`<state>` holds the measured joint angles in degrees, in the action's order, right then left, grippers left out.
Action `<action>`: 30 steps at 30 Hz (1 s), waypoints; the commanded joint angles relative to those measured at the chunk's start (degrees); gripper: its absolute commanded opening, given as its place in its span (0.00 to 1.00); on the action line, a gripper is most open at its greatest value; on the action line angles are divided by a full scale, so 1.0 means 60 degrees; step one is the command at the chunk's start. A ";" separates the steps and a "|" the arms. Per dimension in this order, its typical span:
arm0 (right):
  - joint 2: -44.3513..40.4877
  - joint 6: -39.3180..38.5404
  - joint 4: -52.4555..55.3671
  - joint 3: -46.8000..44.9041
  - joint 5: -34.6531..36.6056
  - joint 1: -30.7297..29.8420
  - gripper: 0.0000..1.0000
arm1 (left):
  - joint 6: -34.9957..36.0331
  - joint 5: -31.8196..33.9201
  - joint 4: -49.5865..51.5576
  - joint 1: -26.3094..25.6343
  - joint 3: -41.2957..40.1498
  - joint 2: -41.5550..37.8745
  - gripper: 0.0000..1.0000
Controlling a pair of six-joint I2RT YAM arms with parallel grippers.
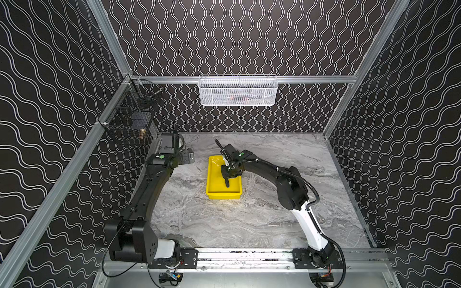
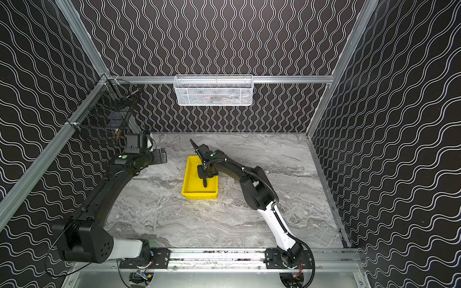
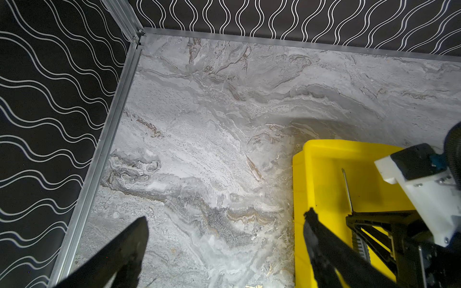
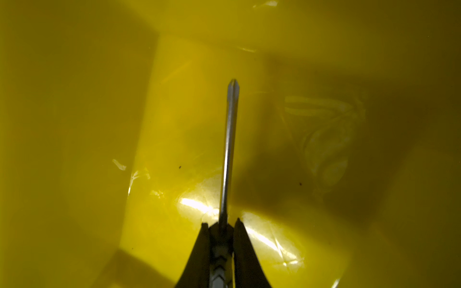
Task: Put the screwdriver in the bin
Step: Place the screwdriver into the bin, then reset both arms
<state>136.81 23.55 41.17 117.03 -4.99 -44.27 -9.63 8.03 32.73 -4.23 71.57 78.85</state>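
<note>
**Inside the bin (image 1: 223, 195), the screwdriver (image 4: 229, 149) in a tight pinch**

The right gripper (image 4: 220, 225) reaches down into the bin, its two fingers pressed onto the screwdriver. The thin metal shaft juts out past the fingertips over the bin's glossy yellow floor. From where I stand I cannot tell whether the tip touches that floor. The left gripper (image 3: 227, 215) hangs off the bin's far left corner, apart from it, with its fingers spread wide. The bin sits flat on the grey marbled table (image 1: 249, 224). A white mesh basket (image 1: 237, 91) hangs on the wall beyond the bin's far end. A black wire basket (image 1: 129, 119) is fixed to the wall well off to the bin's far left.
</note>
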 commanded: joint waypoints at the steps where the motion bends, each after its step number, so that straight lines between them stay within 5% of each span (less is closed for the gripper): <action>1: -0.0091 0.0134 -0.0167 -0.0025 0.0056 -0.0023 0.18 | 0.0111 -0.0065 -0.0028 0.0032 0.0091 0.0030 0.99; 17: -0.0696 -0.0187 -0.0049 0.0112 0.0017 -0.0015 0.32 | 0.0081 -0.0036 -0.0072 0.0075 0.0030 0.0042 0.99; 30: -0.3707 -0.1081 -0.0534 -0.0550 0.0484 0.0417 0.35 | 0.0067 -0.0105 -0.0077 0.0075 0.0018 0.0000 0.99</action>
<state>117.86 18.92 40.01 115.57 -3.53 -42.52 -9.65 7.77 32.84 -3.86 71.57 79.22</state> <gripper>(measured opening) 0.352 0.989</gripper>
